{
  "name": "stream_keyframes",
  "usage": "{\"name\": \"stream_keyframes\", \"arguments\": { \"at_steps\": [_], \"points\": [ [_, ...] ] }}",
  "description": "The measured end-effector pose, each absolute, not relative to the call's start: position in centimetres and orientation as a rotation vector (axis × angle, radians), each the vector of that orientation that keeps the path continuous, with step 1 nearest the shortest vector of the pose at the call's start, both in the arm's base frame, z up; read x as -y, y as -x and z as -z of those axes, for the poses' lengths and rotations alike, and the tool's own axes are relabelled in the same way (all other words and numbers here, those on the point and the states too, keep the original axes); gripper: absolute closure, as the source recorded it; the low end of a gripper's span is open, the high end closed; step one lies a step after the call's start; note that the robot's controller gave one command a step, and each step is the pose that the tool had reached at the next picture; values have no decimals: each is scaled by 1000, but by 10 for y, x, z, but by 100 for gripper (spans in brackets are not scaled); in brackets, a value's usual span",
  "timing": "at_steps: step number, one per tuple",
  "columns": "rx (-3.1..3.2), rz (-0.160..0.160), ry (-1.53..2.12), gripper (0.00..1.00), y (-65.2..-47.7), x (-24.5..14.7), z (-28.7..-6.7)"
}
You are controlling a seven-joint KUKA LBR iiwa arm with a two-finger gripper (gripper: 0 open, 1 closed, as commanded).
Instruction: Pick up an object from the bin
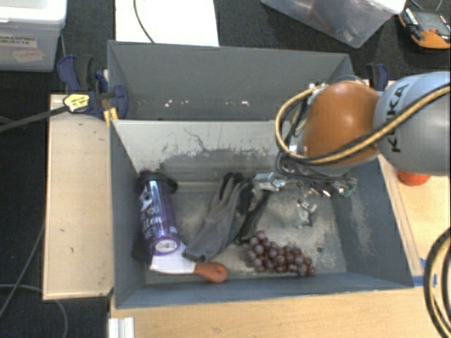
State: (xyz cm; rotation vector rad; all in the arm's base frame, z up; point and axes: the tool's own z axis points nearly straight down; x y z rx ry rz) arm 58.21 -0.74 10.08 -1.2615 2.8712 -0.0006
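At the far left of the grey bin (125, 162), a purple bottle (156, 213) is seen lying on its side, its base end pointed to the near wall. A white flat piece (168, 265) is tucked just under that near end, and right beside it an orange rounded piece (212, 272) is laid against the near wall. Now the middle: a grey glove (217, 225) is spread out limp, cuff near, tips far, with a black strip (251, 211) pressed along its right edge. Just to the right, a bunch of dark red grapes (277, 255) is found on the floor close to the near wall. The gripper (304, 213) is held low over bare floor right of centre, just beyond the grapes' far side and near the glove, apart from both. Whether it is set wide or narrow cannot be told from this angle. Above it, the orange wrist cover (338, 122) is ringed by looped cables.
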Motion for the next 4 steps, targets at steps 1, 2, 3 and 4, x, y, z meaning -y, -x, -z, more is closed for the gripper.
{"name": "stream_keyframes", "arguments": {
  "at_steps": [1,2,3,4],
  "points": [
    [-2850,7,1269,0,-582,-49,-70],
    [-2576,9,1782,100,-578,-94,-71],
    [-2578,8,1779,100,-579,-93,-71],
    [-2588,1,1779,100,-576,-93,-105]
  ]
}}
